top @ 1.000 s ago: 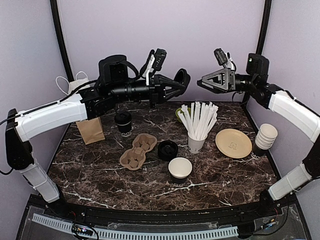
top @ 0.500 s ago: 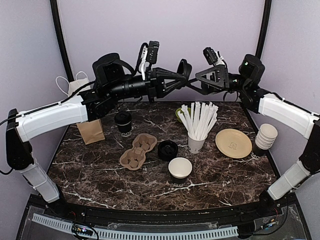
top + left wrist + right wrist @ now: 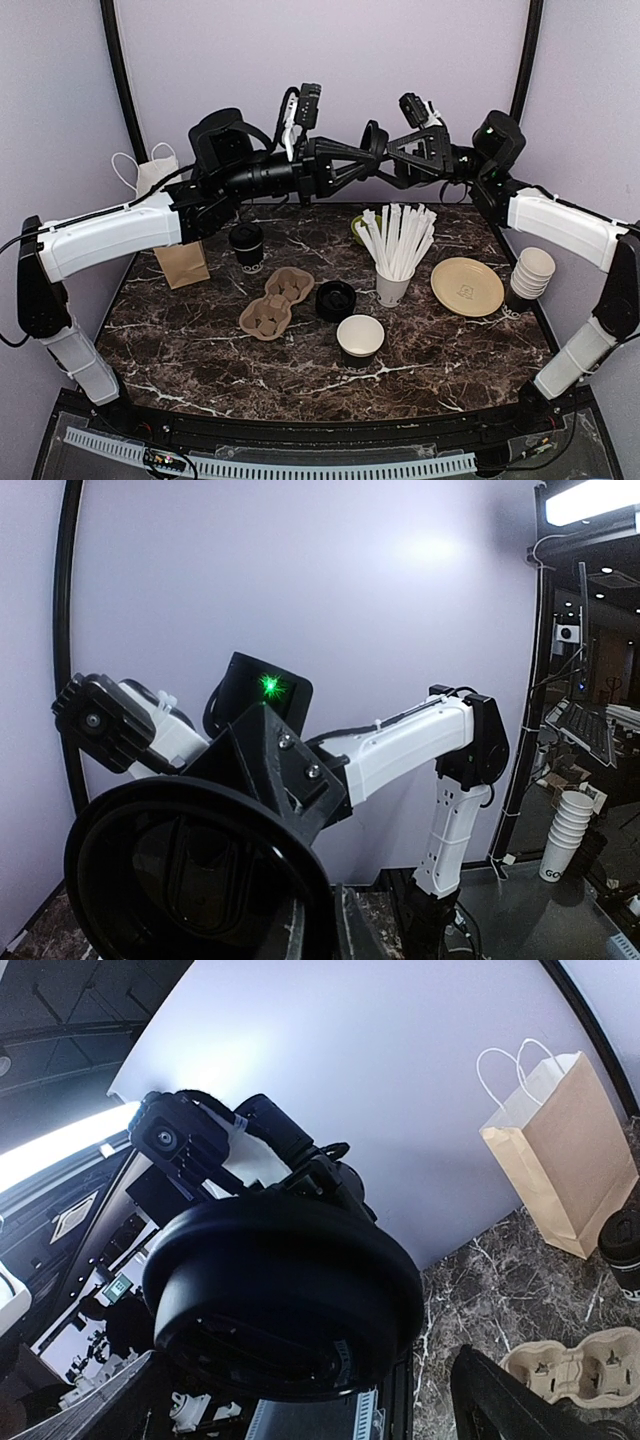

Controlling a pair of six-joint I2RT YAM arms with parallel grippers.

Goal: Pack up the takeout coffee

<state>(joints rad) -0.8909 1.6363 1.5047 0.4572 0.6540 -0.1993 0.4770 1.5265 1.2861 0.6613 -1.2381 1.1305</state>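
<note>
Gripping a black lid [image 3: 374, 139] by its edge in the left tool [image 3: 364, 156], high above the surface [image 3: 200, 350], towards the back. Facing it nose to nose with the right tool [image 3: 392, 166], spread wide and holding nothing, the lid just beside its tips. Impossible to tell whether touching. Looks like a mid-air handover of the lid, probably part of capping a drink before packing. Next, most likely: ease the right tool round the lid's rim, close squarely, and only then let go on the left, risking on any slip a long drop onto the things below.

Down on the surface, counting:
- One takeout coffee [image 3: 246, 244], lidded and upright at back left, just beside one brown paper bag [image 3: 181, 262] with white handles. Not yet in the bag.
- One cardboard cup carrier [image 3: 276, 303] near the centre, with no cup in it.
- One low stack of black lids [image 3: 335, 300] just beside the carrier's right side.
- One open cup [image 3: 360, 337], white inside and lidless, in front of that stack. Likely where the lid is headed.
- One white cup of straws [image 3: 394, 250], too many to count.
- One yellow plate [image 3: 467, 286].
- One stack of pale cups [image 3: 529, 272] at far right.
- Something green [image 3: 357, 229] behind the straws, not identifiable.
</note>
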